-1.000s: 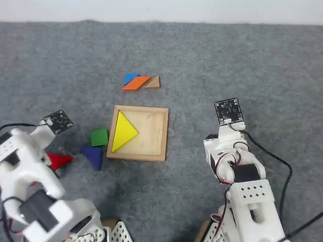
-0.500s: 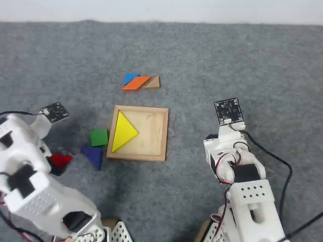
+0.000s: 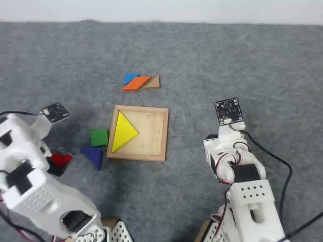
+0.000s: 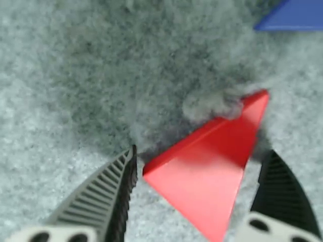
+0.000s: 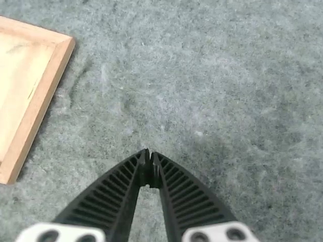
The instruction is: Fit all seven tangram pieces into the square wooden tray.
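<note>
Grey felt covered the tabletop [image 3: 237, 60]; the left pincer [image 4: 201, 152] was spread around the red triangle [image 4: 207, 176], the right pincer [image 5: 150, 162] pressed together.

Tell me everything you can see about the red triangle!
The red triangle is a flat piece with a smooth face, sharp corners and a thick edge. It looks like painted wood. It lies on the fuzzy grey carpet, outside the wooden tray. The left end effector is open around it, with one finger on each side. I cannot tell whether they touch it.
</note>
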`<action>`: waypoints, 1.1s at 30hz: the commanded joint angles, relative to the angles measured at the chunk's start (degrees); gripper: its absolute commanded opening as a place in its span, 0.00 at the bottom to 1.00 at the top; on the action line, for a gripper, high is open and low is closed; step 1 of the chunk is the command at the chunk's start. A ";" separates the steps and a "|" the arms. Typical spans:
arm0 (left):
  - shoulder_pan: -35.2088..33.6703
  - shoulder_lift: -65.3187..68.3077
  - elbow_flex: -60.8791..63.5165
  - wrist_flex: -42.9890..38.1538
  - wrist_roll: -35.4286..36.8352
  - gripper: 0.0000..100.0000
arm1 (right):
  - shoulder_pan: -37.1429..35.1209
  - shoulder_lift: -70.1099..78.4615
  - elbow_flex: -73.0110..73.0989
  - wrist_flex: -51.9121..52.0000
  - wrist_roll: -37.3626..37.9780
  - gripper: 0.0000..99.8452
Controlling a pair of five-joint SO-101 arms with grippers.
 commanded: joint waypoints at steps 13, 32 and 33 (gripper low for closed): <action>-1.05 0.35 0.13 -1.67 -4.92 0.24 | 0.13 -1.80 -0.70 -1.19 0.88 0.01; -2.29 0.35 0.31 -0.09 -10.99 0.09 | 0.13 -1.80 -0.70 -1.19 0.88 0.01; -2.29 0.35 0.31 -0.09 -10.99 0.07 | 0.13 -1.80 -0.70 -1.19 0.88 0.01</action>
